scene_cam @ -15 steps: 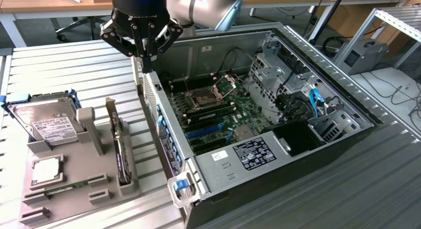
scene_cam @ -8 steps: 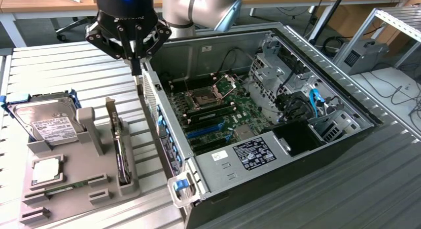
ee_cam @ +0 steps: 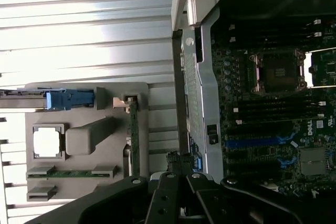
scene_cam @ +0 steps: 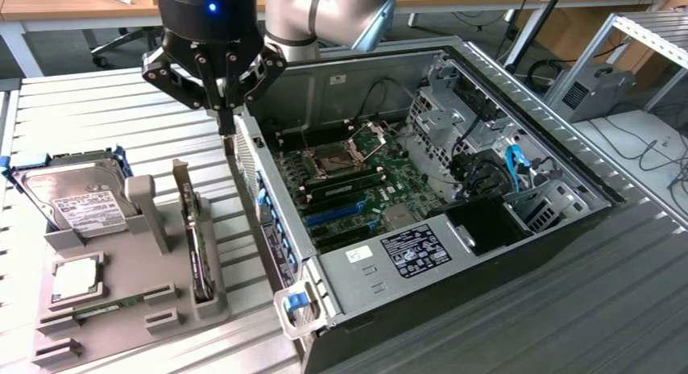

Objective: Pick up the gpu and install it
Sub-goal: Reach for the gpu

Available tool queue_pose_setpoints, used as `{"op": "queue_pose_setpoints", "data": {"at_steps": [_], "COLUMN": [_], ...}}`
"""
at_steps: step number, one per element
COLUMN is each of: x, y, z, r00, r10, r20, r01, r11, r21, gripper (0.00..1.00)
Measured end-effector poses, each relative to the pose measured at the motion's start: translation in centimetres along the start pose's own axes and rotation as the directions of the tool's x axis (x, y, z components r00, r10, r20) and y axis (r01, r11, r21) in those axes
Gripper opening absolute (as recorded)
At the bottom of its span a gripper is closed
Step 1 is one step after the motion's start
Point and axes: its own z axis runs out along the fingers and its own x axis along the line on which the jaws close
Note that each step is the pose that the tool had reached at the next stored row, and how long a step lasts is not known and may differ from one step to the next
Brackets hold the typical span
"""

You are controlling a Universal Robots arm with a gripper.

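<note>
The gpu stands on edge in a slot of the grey parts holder, at the exterior view's left of the open computer case. In the wrist view the gpu appears as a thin green strip along the holder. My gripper hangs above the case's rear wall, up and to the exterior view's right of the card's far end. Its fingers are shut together with nothing between them. The wrist view has the gripper over the gap between holder and case.
A silver hard drive with a white label, a square processor and a memory stick also sit on the holder. The motherboard lies exposed inside the case, with blue slots. Slatted table surface surrounds everything.
</note>
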Motion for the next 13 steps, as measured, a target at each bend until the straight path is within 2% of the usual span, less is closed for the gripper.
{"op": "queue_pose_setpoints", "data": {"at_steps": [13], "x": [-0.02], "y": [-0.30], "z": [0.00], "r00": [1.0000], "r10": [0.000], "r20": [0.0000], "r01": [0.000], "r11": [1.0000], "r21": [0.0000], "gripper": [0.11]}}
